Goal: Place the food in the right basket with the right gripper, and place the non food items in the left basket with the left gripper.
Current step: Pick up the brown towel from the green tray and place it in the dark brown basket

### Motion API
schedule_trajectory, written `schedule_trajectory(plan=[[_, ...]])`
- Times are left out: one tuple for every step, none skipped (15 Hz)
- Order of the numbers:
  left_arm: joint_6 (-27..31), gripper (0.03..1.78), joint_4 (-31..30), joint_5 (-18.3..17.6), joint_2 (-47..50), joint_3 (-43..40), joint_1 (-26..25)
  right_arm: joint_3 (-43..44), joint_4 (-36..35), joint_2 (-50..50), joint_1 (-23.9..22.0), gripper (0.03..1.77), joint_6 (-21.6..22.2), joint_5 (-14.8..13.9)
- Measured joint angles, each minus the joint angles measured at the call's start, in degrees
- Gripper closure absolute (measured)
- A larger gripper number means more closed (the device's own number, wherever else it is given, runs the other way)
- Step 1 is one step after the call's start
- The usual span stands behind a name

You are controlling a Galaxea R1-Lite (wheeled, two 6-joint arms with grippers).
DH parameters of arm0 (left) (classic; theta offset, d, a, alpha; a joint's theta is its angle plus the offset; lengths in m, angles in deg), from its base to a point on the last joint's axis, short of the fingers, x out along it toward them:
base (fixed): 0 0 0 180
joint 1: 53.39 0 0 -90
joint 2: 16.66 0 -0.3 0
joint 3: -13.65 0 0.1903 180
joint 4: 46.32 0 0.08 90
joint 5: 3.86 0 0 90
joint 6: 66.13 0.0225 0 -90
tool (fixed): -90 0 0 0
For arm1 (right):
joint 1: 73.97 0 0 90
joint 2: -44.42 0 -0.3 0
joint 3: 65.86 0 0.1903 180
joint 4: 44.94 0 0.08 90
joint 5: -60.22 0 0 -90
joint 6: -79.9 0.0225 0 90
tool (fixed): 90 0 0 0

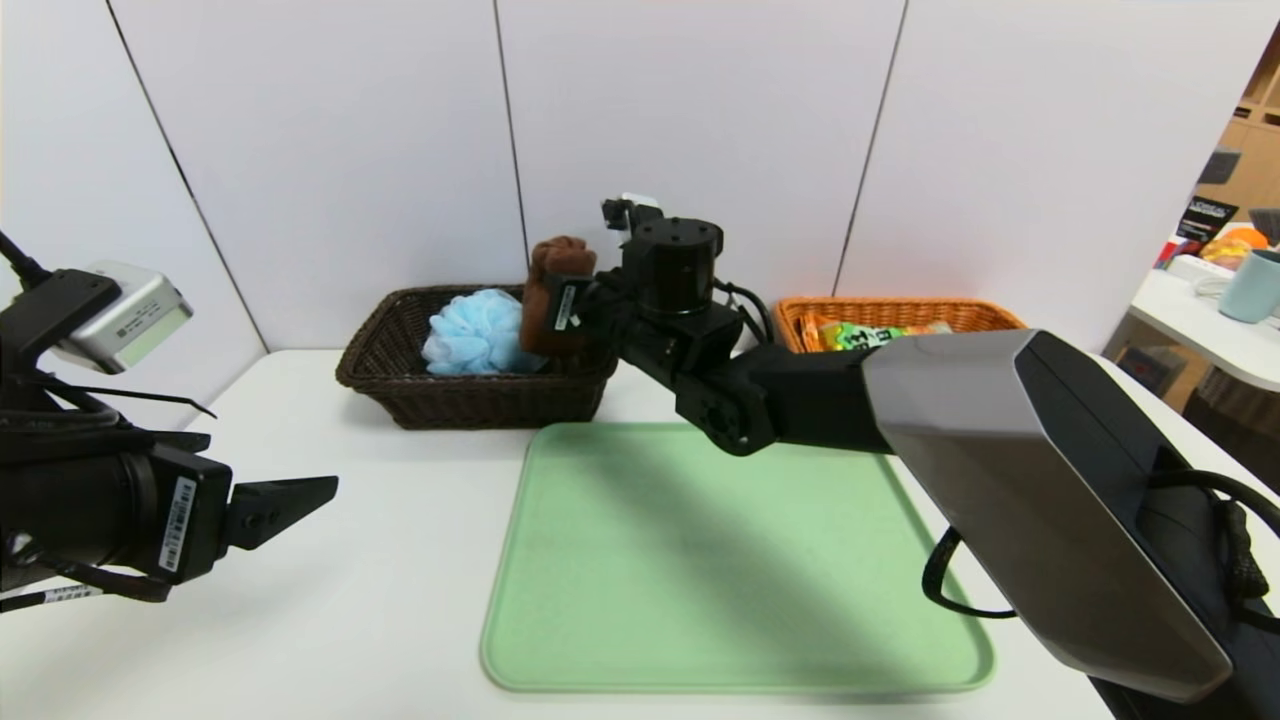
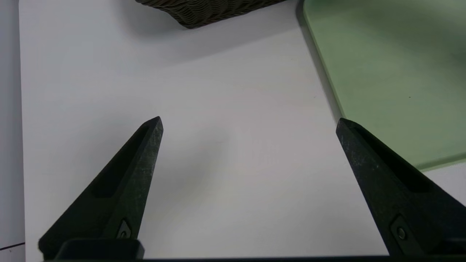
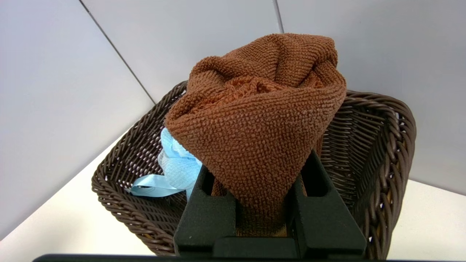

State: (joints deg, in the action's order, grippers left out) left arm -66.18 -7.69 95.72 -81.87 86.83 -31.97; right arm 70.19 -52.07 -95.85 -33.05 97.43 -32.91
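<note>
So the bunched-up brown terry cloth (image 3: pixel 255 134) is pinched in the right tool (image 3: pixel 263 203), black fingers clenched on its lower end, the nubby bundle standing upright with its long axis vertical. It hangs over the right end of the dark brown woven wicker basket (image 1: pixel 400 390), where a fluffy light blue mesh bath pouf (image 1: pixel 472 333) with a satin ribbon loop already sits. The orange wicker basket (image 1: pixel 985 316) further right holds a green snack packet (image 1: pixel 860 335); its print isn't readable. In front lies a flat pale green tray (image 1: pixel 730 570) on the white bench (image 1: pixel 380 560). The left tool (image 2: pixel 249 125) hovers well above the bench, fingers spread wide, holding nothing.
</note>
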Motion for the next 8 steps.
schedule_trajectory(plan=[[-0.02, 0.12, -0.05, 0.00, -0.06, -0.06, 0.10, -0.02, -0.01, -0.07, 0.00, 1.42, 0.05, -0.24], [0.00, 0.12, -0.05, 0.01, -0.09, -0.06, 0.21, -0.02, 0.11, -0.11, 0.02, 1.40, 0.02, -0.30], [-0.02, 0.12, -0.07, 0.01, -0.12, -0.06, 0.29, -0.05, 0.21, -0.10, 0.09, 1.23, -0.06, -0.26], [-0.02, 0.12, -0.05, 0.01, -0.17, 0.00, 0.33, -0.05, 0.27, -0.10, 0.11, 1.09, -0.17, -0.28], [-0.02, 0.12, -0.07, 0.01, -0.22, 0.11, 0.33, -0.05, 0.32, -0.10, 0.15, 0.97, -0.39, -0.26], [-0.02, 0.12, -0.07, 0.01, -0.28, 0.22, 0.35, -0.05, 0.32, -0.11, 0.20, 0.86, -0.50, -0.28], [-0.02, 0.12, -0.09, 0.01, -0.39, 0.32, 0.35, -0.05, 0.29, -0.16, 0.23, 0.77, -0.61, -0.34], [-0.02, 0.12, -0.17, 0.01, -0.48, 0.38, 0.38, -0.05, 0.29, -0.18, 0.23, 0.69, -0.69, -0.28]])
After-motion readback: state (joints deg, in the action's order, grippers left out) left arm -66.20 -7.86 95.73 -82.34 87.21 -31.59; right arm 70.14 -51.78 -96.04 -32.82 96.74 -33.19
